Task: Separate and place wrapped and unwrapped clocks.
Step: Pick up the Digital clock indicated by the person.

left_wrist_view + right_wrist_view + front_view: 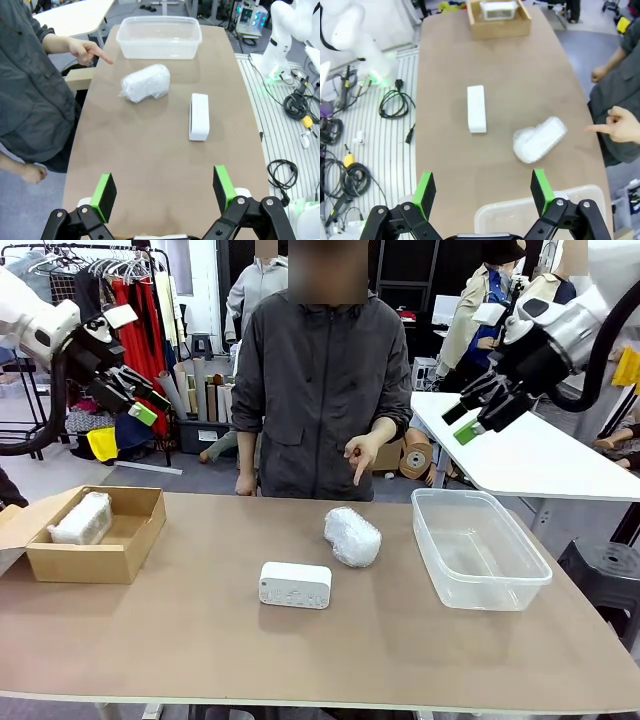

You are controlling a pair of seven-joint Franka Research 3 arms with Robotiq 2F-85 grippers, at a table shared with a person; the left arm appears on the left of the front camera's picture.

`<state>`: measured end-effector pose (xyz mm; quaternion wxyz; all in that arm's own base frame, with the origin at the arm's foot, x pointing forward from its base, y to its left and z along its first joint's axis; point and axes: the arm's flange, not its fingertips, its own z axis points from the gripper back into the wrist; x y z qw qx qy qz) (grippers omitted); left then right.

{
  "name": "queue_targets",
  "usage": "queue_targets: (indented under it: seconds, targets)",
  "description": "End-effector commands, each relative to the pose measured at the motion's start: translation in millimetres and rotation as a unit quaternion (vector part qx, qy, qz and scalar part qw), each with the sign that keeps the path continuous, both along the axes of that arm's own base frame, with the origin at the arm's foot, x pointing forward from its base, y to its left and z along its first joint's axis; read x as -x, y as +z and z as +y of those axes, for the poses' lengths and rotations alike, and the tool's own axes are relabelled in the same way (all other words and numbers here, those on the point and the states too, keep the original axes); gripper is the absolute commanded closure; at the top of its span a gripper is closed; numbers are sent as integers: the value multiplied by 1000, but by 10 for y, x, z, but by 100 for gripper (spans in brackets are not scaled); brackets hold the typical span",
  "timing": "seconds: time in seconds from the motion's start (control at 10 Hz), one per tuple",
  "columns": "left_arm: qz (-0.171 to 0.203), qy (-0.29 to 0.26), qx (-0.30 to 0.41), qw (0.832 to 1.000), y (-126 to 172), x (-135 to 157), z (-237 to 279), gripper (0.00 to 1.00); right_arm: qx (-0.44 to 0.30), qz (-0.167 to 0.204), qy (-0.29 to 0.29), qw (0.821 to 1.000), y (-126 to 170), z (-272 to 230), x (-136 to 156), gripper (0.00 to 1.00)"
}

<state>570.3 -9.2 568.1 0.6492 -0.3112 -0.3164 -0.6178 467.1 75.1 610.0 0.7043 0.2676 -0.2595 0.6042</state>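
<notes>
Brown tabletop (200, 650) is occupied at its middle by a bare white clock (295, 585), with a wrapped clock (352, 537) just behind it (a person's hand (360, 453) is pointed down there). A second wrapped clock (82, 520) is kept in the cardboard box (110, 562). The left gripper (165, 190) and right gripper (483, 189) are held aloft, jaws spread, nothing gripped.

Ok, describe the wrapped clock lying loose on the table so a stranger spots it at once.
Start at the brown table and find the clear plastic tub at its right end. Just left of it lies the wrapped clock, a whitish bubble-wrap lump, unlike the smooth bare white clock beside it.
</notes>
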Motion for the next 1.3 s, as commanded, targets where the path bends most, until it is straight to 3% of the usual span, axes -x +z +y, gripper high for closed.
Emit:
queue_targets:
  seconds: [0.0,0.6,0.7,0.8,1.0,1.2]
  targets:
    - [-5,-6,0,1000,-7,23,6,0,3,-10,-7,1000,-45,68,16,0]
    - [0,0,0,1000,0,0,0,0,3,-10,-7,1000,-45,68,16,0]
    - [31,55,-96,993,-37,-83,-201,0,3,-10,-7,1000,-45,68,16,0]
    - [55,61,-157,984,-102,-141,-449,0,3,-10,-7,1000,-45,68,16,0]
    - [77,82,-221,969,-304,-133,-972,0,3,-10,-7,1000,-45,68,16,0]
    - [67,18,-223,972,-515,-121,-1477,0,3,-10,-7,1000,-45,68,16,0]
